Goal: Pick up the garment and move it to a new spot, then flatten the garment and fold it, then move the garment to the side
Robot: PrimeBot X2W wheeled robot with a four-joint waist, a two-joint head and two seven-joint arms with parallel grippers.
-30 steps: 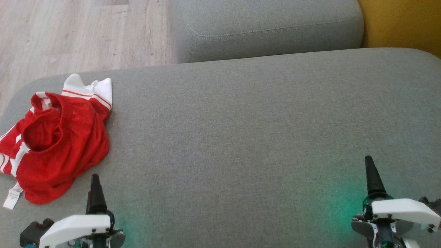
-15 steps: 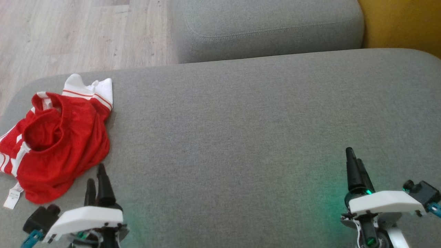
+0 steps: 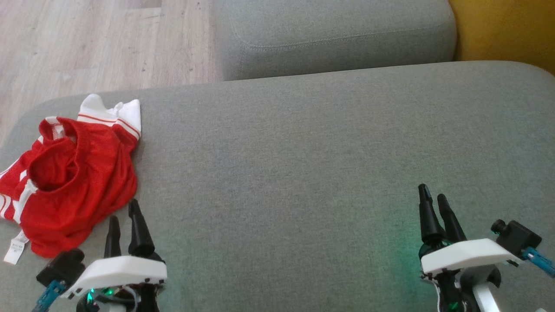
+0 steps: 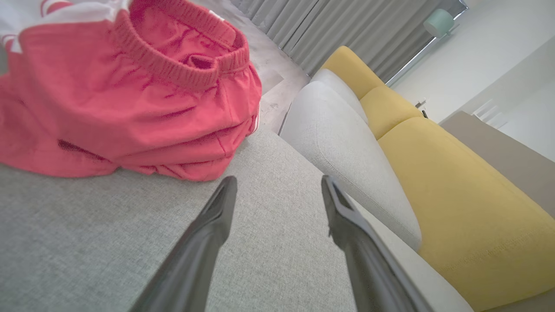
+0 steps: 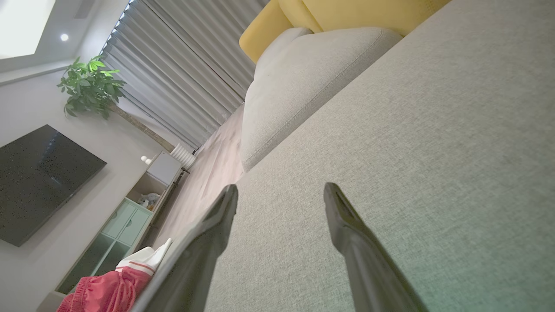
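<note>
The garment [image 3: 73,182], red shorts with white side stripes, lies crumpled in a heap at the left edge of the head view. It sits on the far-left corner of the wide grey cushion [image 3: 303,151], with its white label [image 3: 15,251] at the lower left. It is bunched rather than spread and its waistband gapes upward, so there is no flat edge to take. A pinch into the raised folds looks the likeliest way in.

The left jaws stand released and empty at the lower left of the head view. Their fingers [image 3: 138,229] point up the frame just beside the heap's lower right hem, apparently without touching it. In the left wrist view the cloth lies in the upper left and bare cushion shows between the two fingers. The arm seems lined up for an approach, not yet a grasp.

The right jaws are likewise released and empty at the lower right, over bare cushion and well apart from the shorts. They are probably held ready for the flattening. The bare stretch through the middle of the frame would serve as the new spot.
</note>
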